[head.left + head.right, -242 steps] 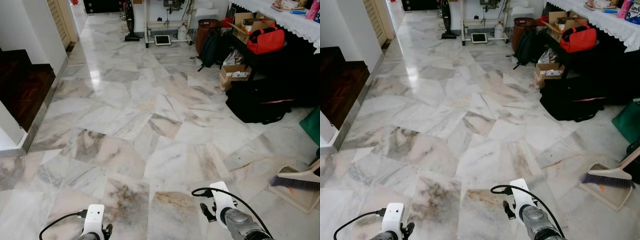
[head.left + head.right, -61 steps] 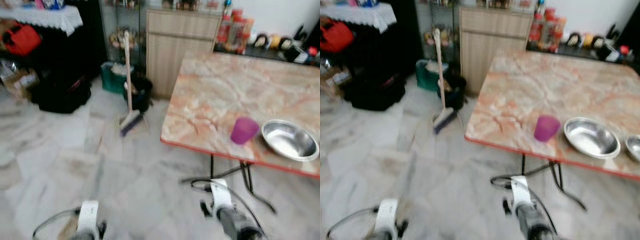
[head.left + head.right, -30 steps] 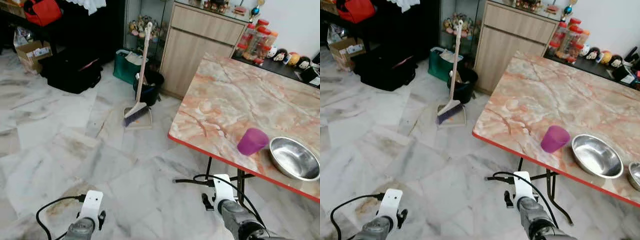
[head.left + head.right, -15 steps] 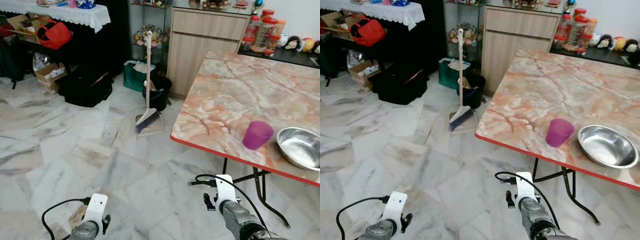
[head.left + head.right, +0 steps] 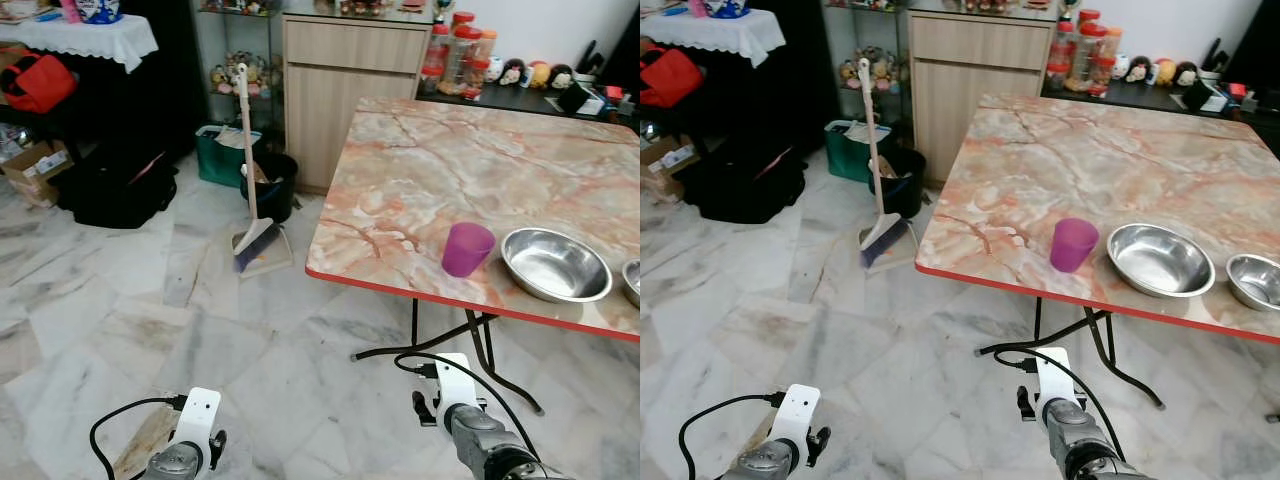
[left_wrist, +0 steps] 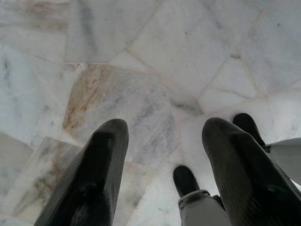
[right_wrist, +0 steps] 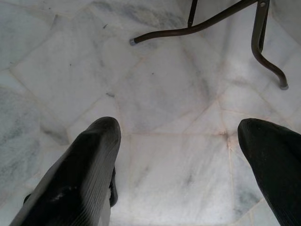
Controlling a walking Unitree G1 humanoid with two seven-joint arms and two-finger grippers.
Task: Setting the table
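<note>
One broom [image 5: 250, 190] leans beside table [image 5: 420, 190], cabinet [image 5: 335, 90].

Both arms hang low, pointing down; the left gripper [image 6: 162, 155] has its two black fingers [image 6: 94, 179] parted, nothing between them; the right gripper [image 7: 183, 160] is spread wider, seemingly fully open, likewise holding nothing.

marble table [image 5: 450, 180] w/ purple cup [image 5: 467, 249], 2 steel bowls [image 5: 1160, 259]
</note>
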